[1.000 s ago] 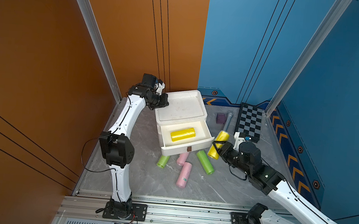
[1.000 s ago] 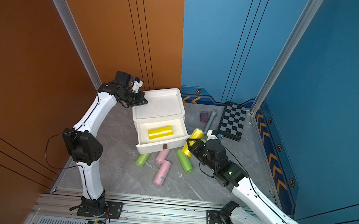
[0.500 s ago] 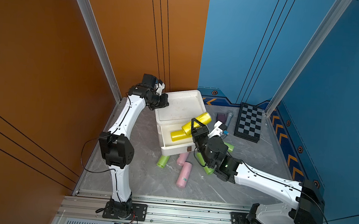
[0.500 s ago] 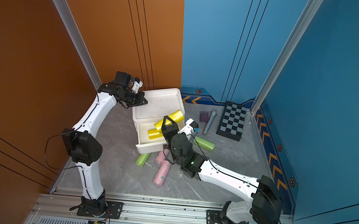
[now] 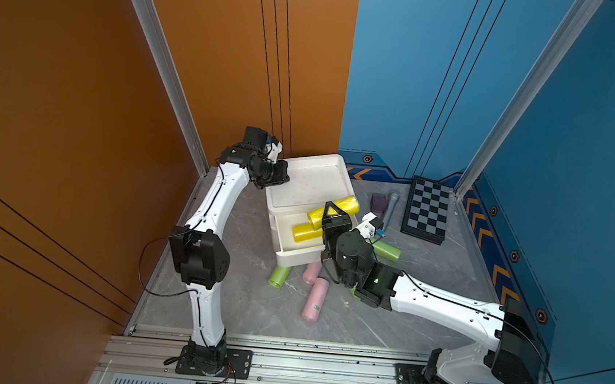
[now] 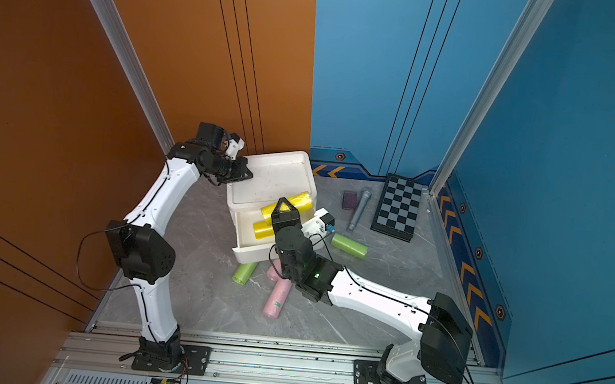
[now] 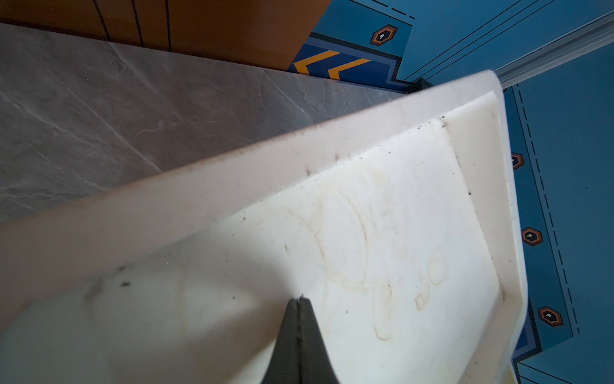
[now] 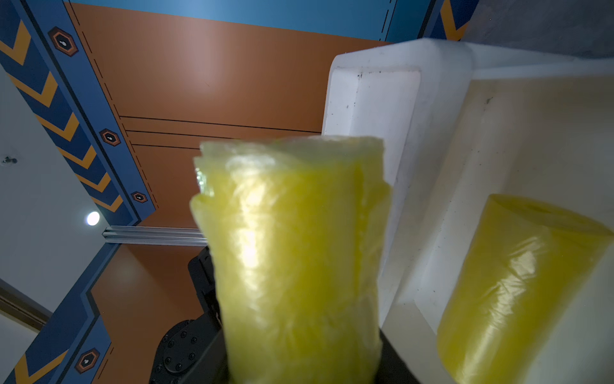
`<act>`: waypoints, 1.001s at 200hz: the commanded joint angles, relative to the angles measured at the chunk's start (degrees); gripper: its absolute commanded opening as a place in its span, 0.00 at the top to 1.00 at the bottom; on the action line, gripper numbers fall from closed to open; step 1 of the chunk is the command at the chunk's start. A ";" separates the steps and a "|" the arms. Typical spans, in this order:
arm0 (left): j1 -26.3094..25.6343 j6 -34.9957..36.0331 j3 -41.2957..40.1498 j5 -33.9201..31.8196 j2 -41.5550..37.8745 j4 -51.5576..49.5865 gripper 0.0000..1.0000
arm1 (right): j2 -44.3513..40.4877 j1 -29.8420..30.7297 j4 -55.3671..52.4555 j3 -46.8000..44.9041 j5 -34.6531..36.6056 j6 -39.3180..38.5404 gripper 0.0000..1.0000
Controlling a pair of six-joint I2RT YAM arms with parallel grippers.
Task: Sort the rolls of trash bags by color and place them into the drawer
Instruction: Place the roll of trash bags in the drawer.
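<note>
**Yellow roll positioned over the open drawer**

Top views: the right claw (image 5: 329,209) holds a yellow soft plastic roll of trash bags (image 5: 346,204) across its middle, above the pulled-out drawer (image 5: 294,258) of the white boxy plastic cabinet (image 5: 310,185). The roll's long axis runs roughly parallel to a second yellow roll (image 5: 304,232) lying inside. The left claw (image 6: 243,174) sits at the cabinet's far corner.

Left wrist view: jaws closed, empty; contact with the tray top cannot be told.

Right wrist view: the drawer cavity lies just beside the held roll; release likely requires lowering.

Lime green rolls (image 5: 279,276) and pale pink rolls (image 5: 314,304) lie on the grey marbled tabletop (image 5: 424,271), which is enclosed by orange and blue walls.

Yellow roll (image 5: 304,233) inside open drawer (image 5: 293,261)
</note>
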 commanded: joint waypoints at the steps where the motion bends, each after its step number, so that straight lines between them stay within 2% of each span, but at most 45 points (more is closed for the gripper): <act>1: -0.08 0.61 -3.64 -2.23 4.17 -11.71 1.00 | 0.50 -0.66 -2.81 2.54 -0.09 2.70 0.51; 39: -0.10 0.59 -3.30 -2.13 4.60 -11.69 1.00 | 1.34 -0.72 -5.22 2.86 -0.06 4.11 0.48; 63: -0.06 0.59 -3.13 -2.18 4.83 -11.69 1.00 | 1.64 -0.83 -5.93 3.08 -0.76 4.53 0.40; 80: -0.05 0.59 -3.06 -2.12 4.88 -11.63 1.00 | 1.82 -1.09 -6.47 3.41 -1.61 4.62 0.30; 107: -0.05 0.70 -3.20 -2.13 4.94 -11.65 1.00 | 2.17 -1.37 -7.82 4.21 -2.70 4.55 0.24; 200: -0.05 0.50 -3.06 -2.14 5.40 -11.62 1.00 | 3.00 0.16 -9.09 6.73 -7.08 3.84 0.29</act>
